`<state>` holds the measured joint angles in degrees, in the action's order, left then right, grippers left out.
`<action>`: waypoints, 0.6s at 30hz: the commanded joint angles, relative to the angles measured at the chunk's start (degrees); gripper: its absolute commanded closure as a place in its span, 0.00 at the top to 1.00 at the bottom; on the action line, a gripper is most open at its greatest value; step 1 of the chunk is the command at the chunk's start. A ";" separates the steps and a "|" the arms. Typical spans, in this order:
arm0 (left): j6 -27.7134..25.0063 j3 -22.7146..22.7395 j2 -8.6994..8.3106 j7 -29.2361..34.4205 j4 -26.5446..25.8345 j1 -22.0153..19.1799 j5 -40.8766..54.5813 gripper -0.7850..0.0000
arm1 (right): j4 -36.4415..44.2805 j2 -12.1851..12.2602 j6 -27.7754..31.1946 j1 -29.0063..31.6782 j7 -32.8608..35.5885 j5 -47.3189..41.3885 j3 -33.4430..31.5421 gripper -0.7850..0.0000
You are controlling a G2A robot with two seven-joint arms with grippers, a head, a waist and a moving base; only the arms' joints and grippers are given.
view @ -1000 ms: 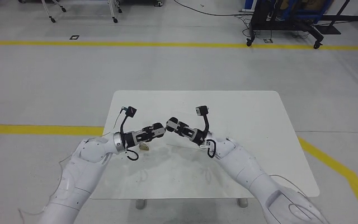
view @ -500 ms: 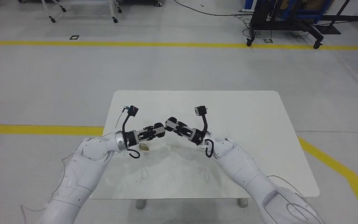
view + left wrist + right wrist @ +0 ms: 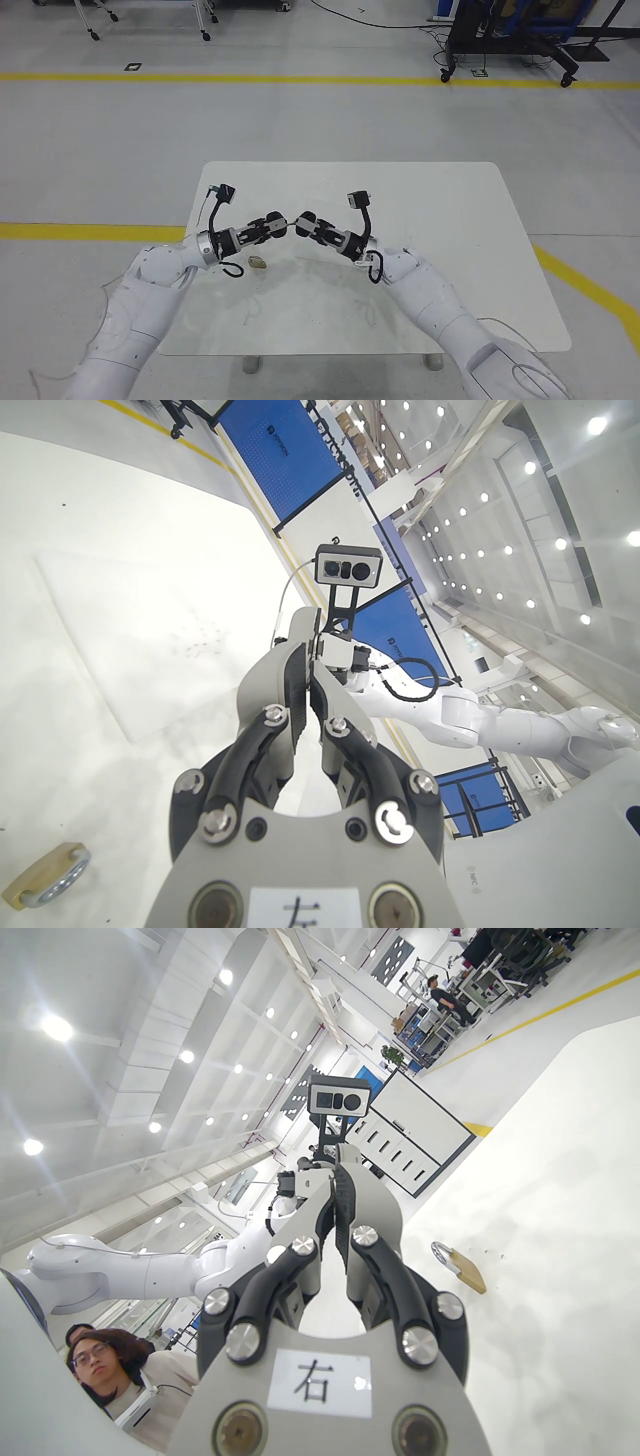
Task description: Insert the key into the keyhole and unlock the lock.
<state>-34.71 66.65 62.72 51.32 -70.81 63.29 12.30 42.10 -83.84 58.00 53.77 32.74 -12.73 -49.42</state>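
**Two clenched grippers tip to tip, lock on the left one's near side**

Both meet above the left part of the table (image 3: 450,200), their tips almost touching. The left gripper (image 3: 311,652) is clenched, its ribbed pads (image 3: 297,685) pressed together right up to the tips. The right gripper (image 3: 340,1175) is clenched the same way. A thin, light-grey thing shows in the small gap between the tips, but I cannot tell whether one of them holds the key.

The lock (image 3: 258,263) lies flat on the table, touched by neither gripper, and its shackle looks seated in the brass body. In the top view it sits on the robot's side of the left gripper, close by the left arm (image 3: 232,242) and just beside the cable loop (image 3: 234,270) at that wrist. The right gripper is farther from it, across the meeting point. The lock's long axis seems to run roughly side to side across the table. Which end faces which way is too small to settle there.

I judge the task to be at an early stage: the lock lies free with nothing in it. The coming move turns on that offset. The left arm is the nearer one, and it would need to draw back toward the robot and come down to reach the lock. The key must then line up with the end of the body opposite the shackle. A loose lock may slide when pushed.
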 commanded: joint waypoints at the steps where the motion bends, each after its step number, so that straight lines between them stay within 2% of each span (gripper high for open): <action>1: 0.06 0.10 -0.05 0.03 -0.16 0.12 0.00 0.00 | -0.19 -0.11 0.00 0.09 1.42 -0.67 -0.15 0.00; 14: -0.26 0.51 -0.37 0.26 -1.07 0.70 -0.45 0.00 | -2.88 -1.27 0.00 -0.60 10.64 -5.71 -1.02 0.00; 15: -0.37 0.55 -0.40 0.28 -1.20 0.76 -0.54 0.11 | -3.03 -1.37 0.00 -0.63 11.16 -6.21 -1.16 0.00; 16: -0.52 0.62 -0.45 0.41 -1.33 0.80 -0.80 0.66 | -3.12 -1.45 0.00 -0.65 11.60 -6.81 -1.39 0.00; 17: -0.76 0.83 -0.53 0.40 -1.47 0.84 -1.09 1.00 | -3.09 -1.52 0.00 -0.61 12.07 -7.56 -1.68 0.00; 18: -0.97 1.15 -0.62 0.38 -1.59 0.93 -1.15 1.00 | -3.08 -1.55 0.00 -0.57 12.67 -8.18 -2.04 0.00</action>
<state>-35.50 67.54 62.19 51.72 -72.30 64.15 11.25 38.99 -85.37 58.00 53.16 44.96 -20.35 -51.17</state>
